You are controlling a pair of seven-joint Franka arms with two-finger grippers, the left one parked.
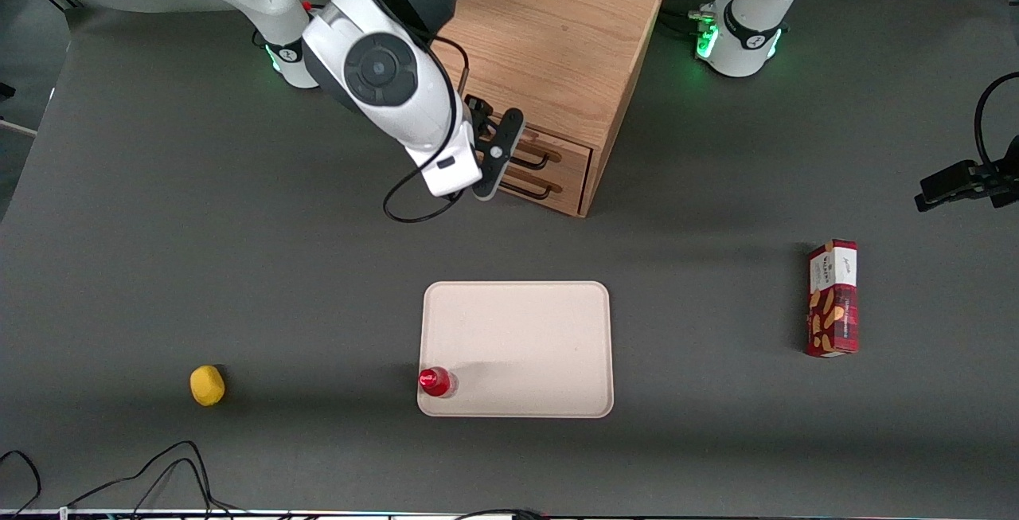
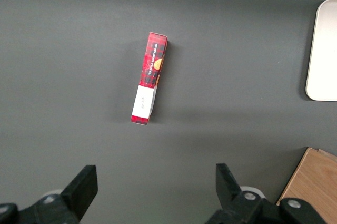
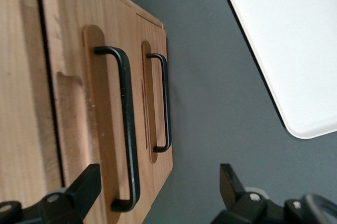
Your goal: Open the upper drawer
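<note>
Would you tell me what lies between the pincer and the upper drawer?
Nothing: the right wrist view shows the open pincer just in front of the upper drawer, fingers either side of its handle.

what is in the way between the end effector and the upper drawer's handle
Nothing visible. The right arm's end effector, fingers open, hovers just in front of the light oak upper drawer, with only open air before its long black wire handle. The beige rectangular tray lies nearer the front camera, clear of the drawer's path.

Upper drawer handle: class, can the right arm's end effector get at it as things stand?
Probably yes: the open end effector hangs just in front of the upper drawer, its black handle unobstructed; the tray lies nearer the camera.
</note>
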